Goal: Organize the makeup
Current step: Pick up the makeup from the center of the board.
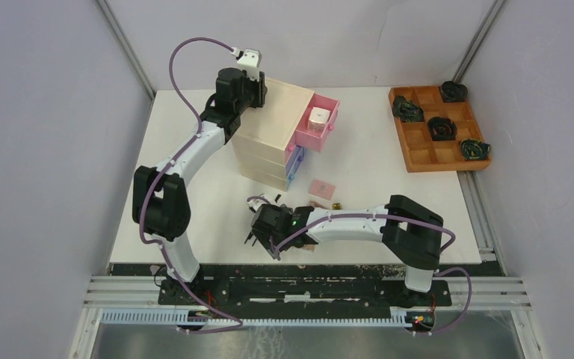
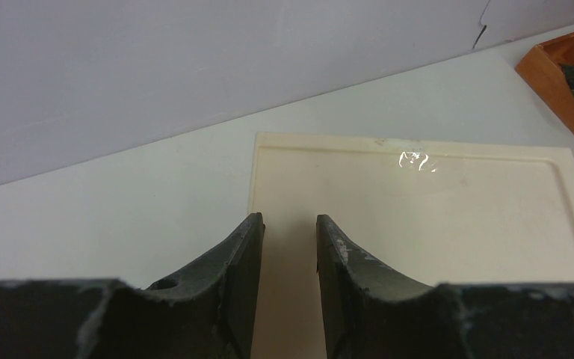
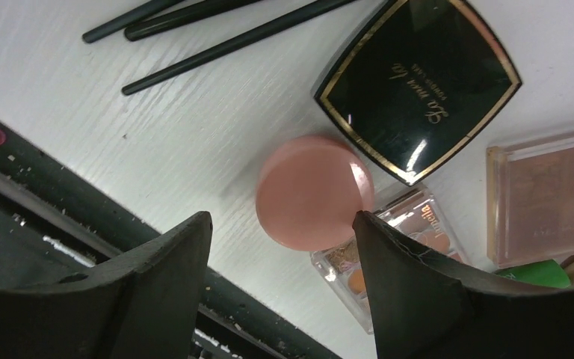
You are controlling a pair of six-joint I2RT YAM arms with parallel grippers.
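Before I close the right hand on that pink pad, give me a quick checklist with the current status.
1. Right hand open: ok, jaws spread either side of the pink round pad.
2. Pad centred in the gap: not ok, it sits well toward one side.
3. Neighbours clear of the pad: not ok, the black compact and clear palette crowd it.
4. Pink drawer open: ok, white jar inside.
5. Left hand out of the way: ok, over the chest top, holding nothing.
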